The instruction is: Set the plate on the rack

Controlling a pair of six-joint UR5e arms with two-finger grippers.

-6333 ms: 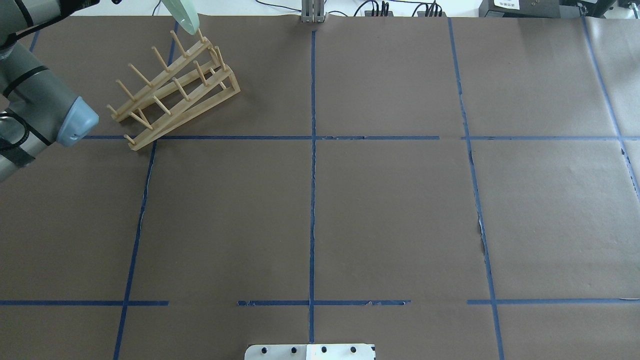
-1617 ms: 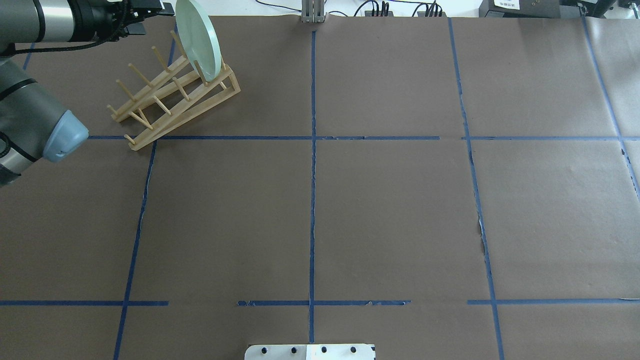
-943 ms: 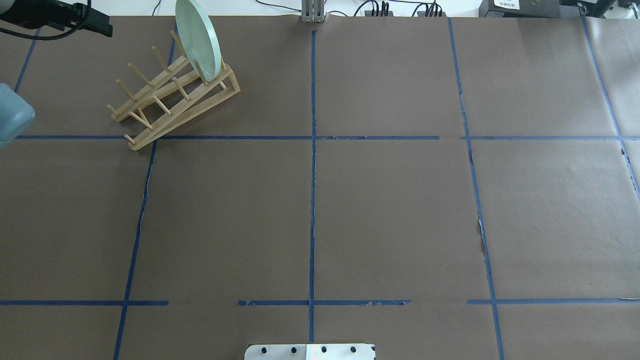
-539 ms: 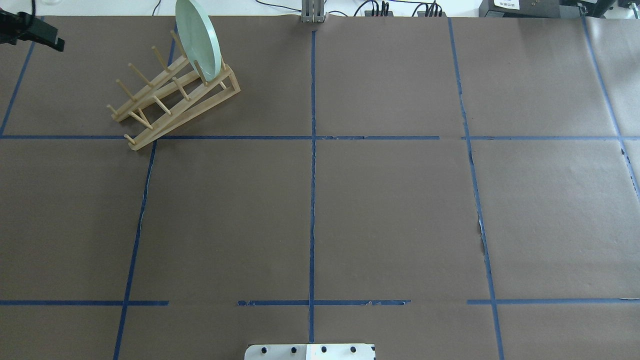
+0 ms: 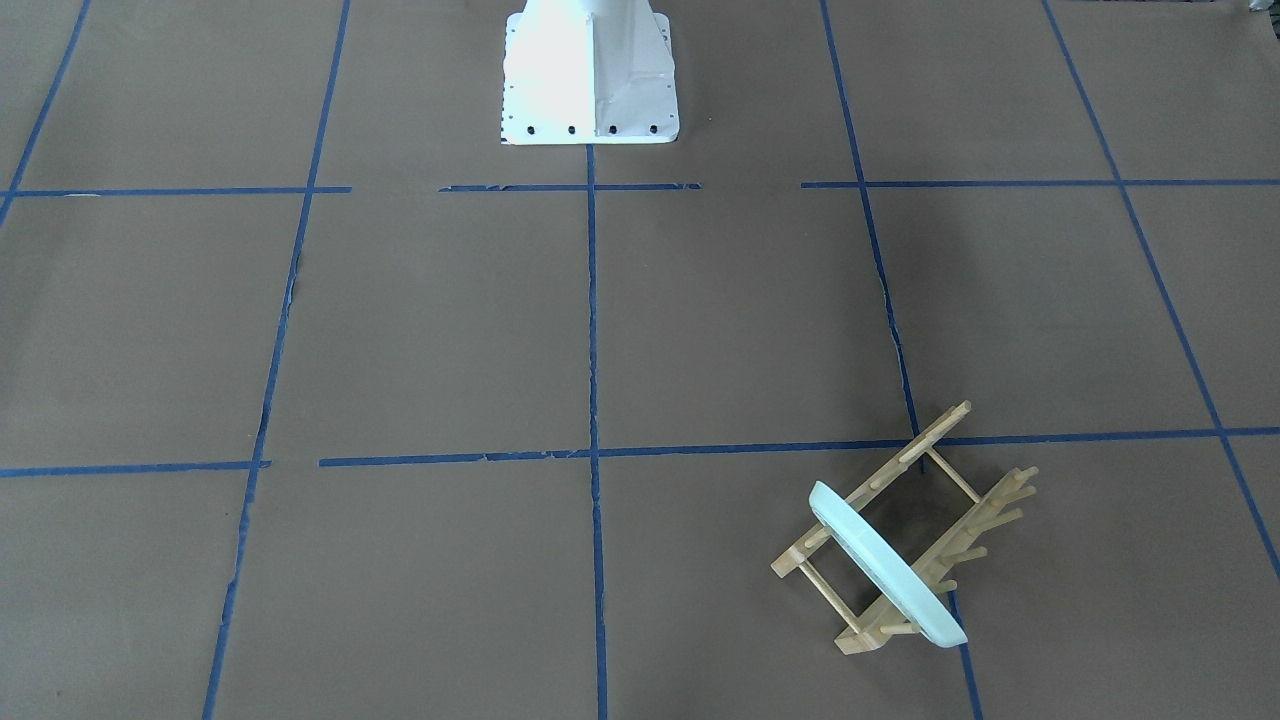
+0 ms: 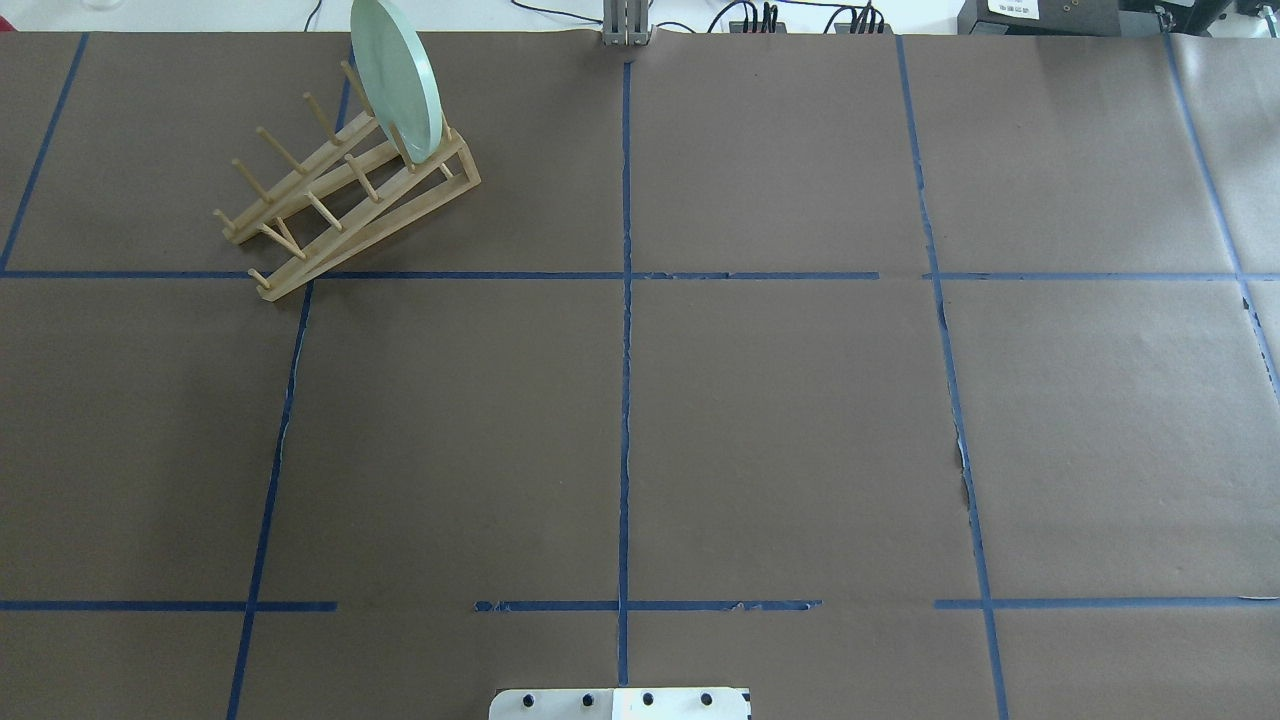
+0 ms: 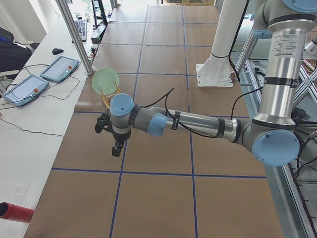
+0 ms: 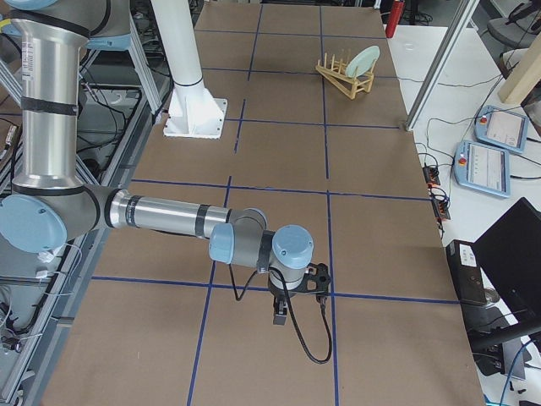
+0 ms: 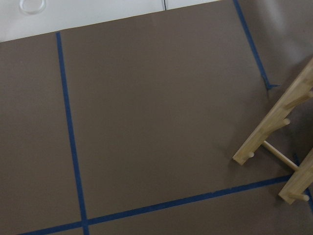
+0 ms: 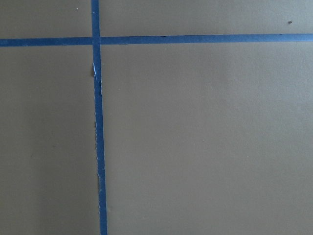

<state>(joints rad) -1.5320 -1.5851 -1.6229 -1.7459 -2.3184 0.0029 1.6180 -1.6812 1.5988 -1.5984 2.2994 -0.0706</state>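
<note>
On the rack the plate stands edgewise; left claw, right claw: cannot tell whether open.

Blue tape on brown paper

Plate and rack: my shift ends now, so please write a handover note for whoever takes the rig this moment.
Plate: standing on edge between pegs at the far end of the rack, nothing touching it.
Left gripper: hangs near the rack, clear of the plate; jaws open or shut, cannot tell.
Right gripper: far from the rack; jaws also unclear.
Done: plate placed. Left: nothing apparent.
</note>
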